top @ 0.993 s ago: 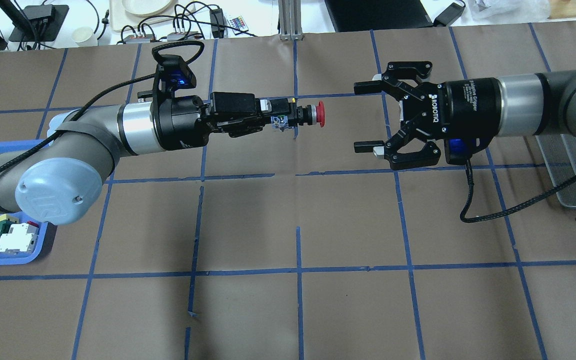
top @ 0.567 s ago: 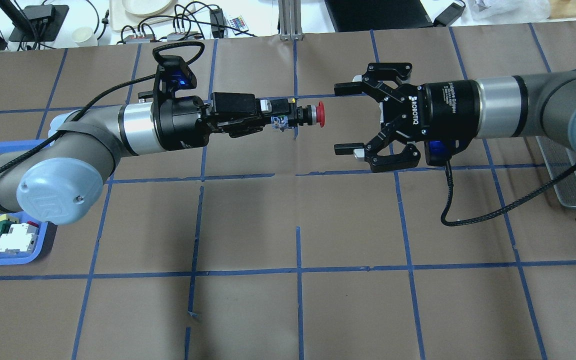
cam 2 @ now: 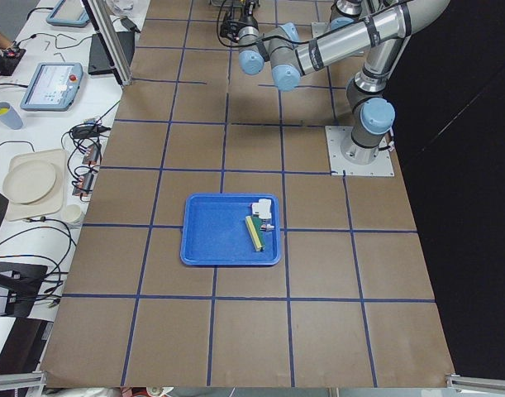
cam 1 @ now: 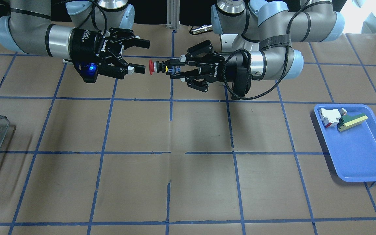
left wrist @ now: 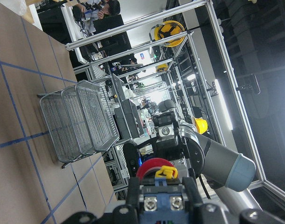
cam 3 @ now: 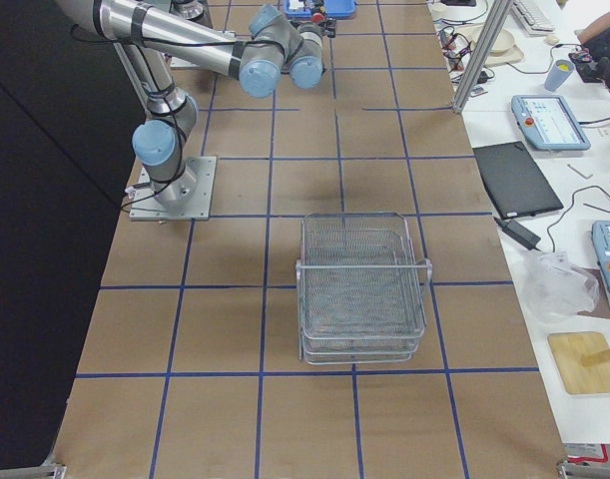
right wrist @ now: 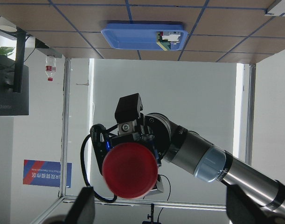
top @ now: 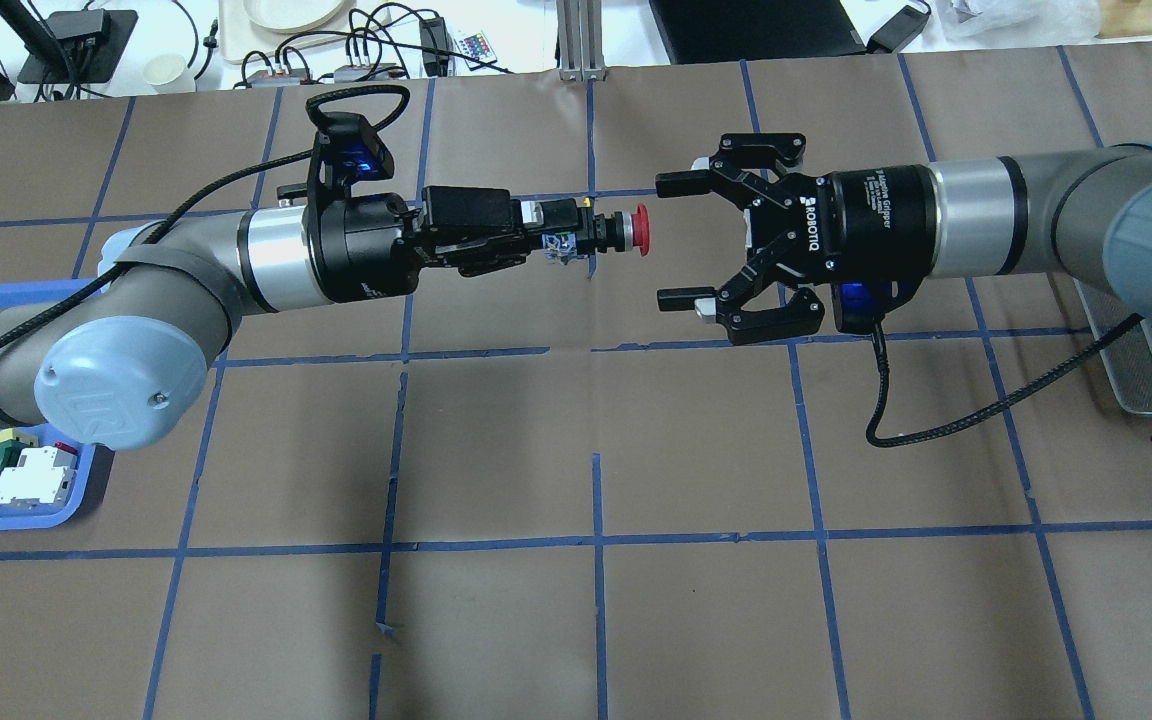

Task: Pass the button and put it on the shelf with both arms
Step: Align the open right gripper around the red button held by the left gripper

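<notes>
My left gripper (top: 558, 232) is shut on the bluish-grey rear block of the button (top: 626, 229) and holds it level in mid-air, red cap pointing at my right gripper. My right gripper (top: 672, 241) is open, its fingertips just short of the cap, one above and one below its line. In the front-facing view the button (cam 1: 157, 67) sits between the left gripper (cam 1: 179, 68) and the open right gripper (cam 1: 143, 56). The right wrist view shows the red cap (right wrist: 129, 169) close and centred. The wire mesh shelf (cam 3: 362, 289) stands at the table's right end (top: 1151, 340).
A blue tray (cam 1: 361, 153) at the table's left end holds a white-and-red block (cam 1: 329, 117) and a green-yellow wedge (cam 1: 352, 121). Blue tape lines grid the brown table. Cables, a cup and devices lie beyond the far edge.
My right gripper has moved left toward the button, staying open, and now stands just off the red cap. The left arm and the button have not moved.
</notes>
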You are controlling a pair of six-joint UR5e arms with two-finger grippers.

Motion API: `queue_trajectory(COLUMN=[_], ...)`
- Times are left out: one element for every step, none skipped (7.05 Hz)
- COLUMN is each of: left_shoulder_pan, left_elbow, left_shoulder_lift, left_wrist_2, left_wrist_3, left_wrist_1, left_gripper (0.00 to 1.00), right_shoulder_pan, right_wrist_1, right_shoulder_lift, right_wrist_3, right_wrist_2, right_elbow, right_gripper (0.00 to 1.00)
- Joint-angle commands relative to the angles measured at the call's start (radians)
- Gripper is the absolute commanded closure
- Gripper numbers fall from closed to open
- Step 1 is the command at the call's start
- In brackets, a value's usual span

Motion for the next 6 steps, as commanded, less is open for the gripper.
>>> queue_trajectory(left_shoulder_pan=[0.0,0.0,0.0,0.0,0.0,0.0], left_elbow=[-0.001,0.001,-0.001,0.001,0.001,0.001], left_shoulder_lift=[0.0,-0.001,-0.001,-0.001,-0.001,0.0], left_wrist_2=[-0.001,-0.001,-0.001,-0.001,-0.003,-0.003], left_wrist_3=[0.0,0.0,0.0,-0.002,-0.002,-0.002], left_wrist_1=[0.0,0.0,0.0,0.0,0.0,0.0], left_gripper=[0.92,0.92,0.92,0.92,0.92,0.92], right_shoulder_pan=[0.009,0.029,0.039,0.04,0.04,0.04], right_wrist_1=[-0.013,-0.014,-0.022,-0.025,-0.024,-0.024], right_shoulder_lift=[0.005,0.005,0.008,0.025,0.028,0.027], right_wrist_3=[0.002,0.005,0.005,0.005,0.002,0.002], right_wrist_2=[0.002,0.005,0.027,0.032,0.032,0.022], right_elbow=[0.001,0.0,0.0,-0.002,0.0,0.0], right_gripper=[0.01,0.01,0.01,0.02,0.02,0.02])
